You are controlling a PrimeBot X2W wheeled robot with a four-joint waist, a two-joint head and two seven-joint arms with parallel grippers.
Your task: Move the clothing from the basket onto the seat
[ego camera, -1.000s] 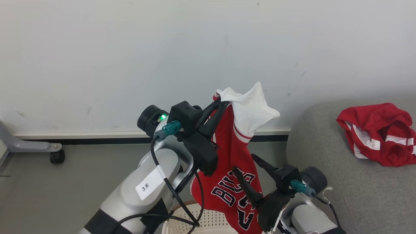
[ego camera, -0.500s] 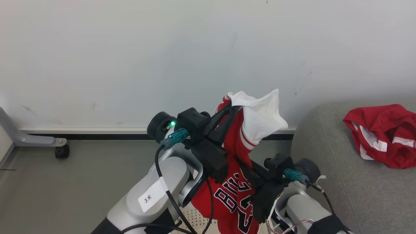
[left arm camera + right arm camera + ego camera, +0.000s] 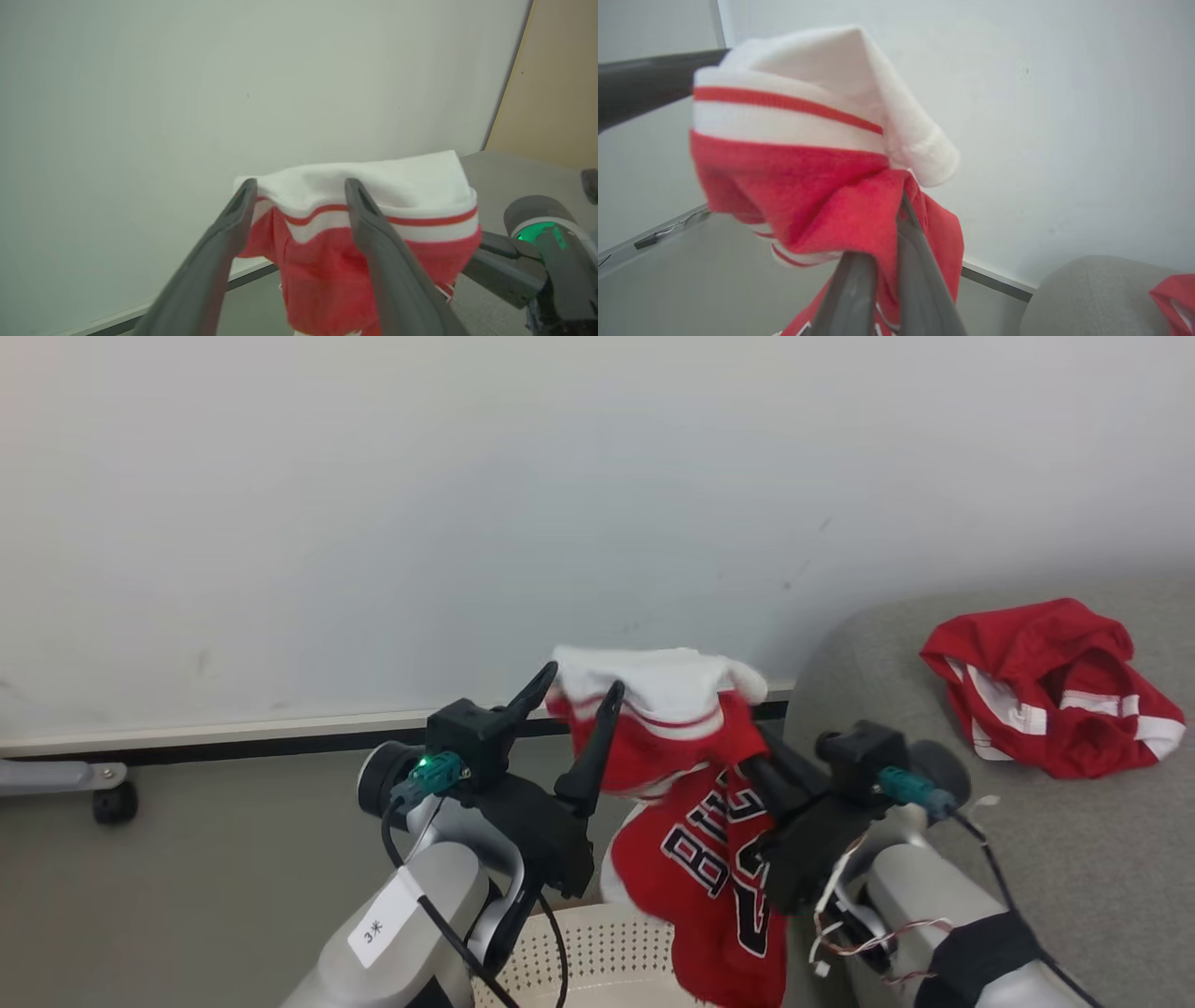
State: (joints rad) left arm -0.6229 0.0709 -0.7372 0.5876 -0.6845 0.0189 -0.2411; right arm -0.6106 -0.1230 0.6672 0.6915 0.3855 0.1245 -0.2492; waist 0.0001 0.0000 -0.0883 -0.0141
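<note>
Head view, left claw (image 3: 579, 689): I see its two fingers spread wide beside the white fold of the jersey (image 3: 695, 821). Half a second ago they were pinched on that fold, so I read this as a hand-over.
Head view, right claw (image 3: 761, 773): closed into the red cloth at centre frame. It now carries the jersey, which hangs above the basket (image 3: 607, 952) at the bottom edge.
Head view, seat (image 3: 1074, 859): right of frame, with the other red garment (image 3: 1046, 691) already lying on it, upper right.
Left wrist view: fingers (image 3: 373, 242) wide apart with nothing between them. The jersey sits just beyond the tips; I cannot tell whether it touches them.
Right wrist view: fingers (image 3: 920, 270) narrow, red cloth pinched between them, seat at lower right.
Meaning: one garment left to move. I judge a swing right to the seat comes next.
</note>
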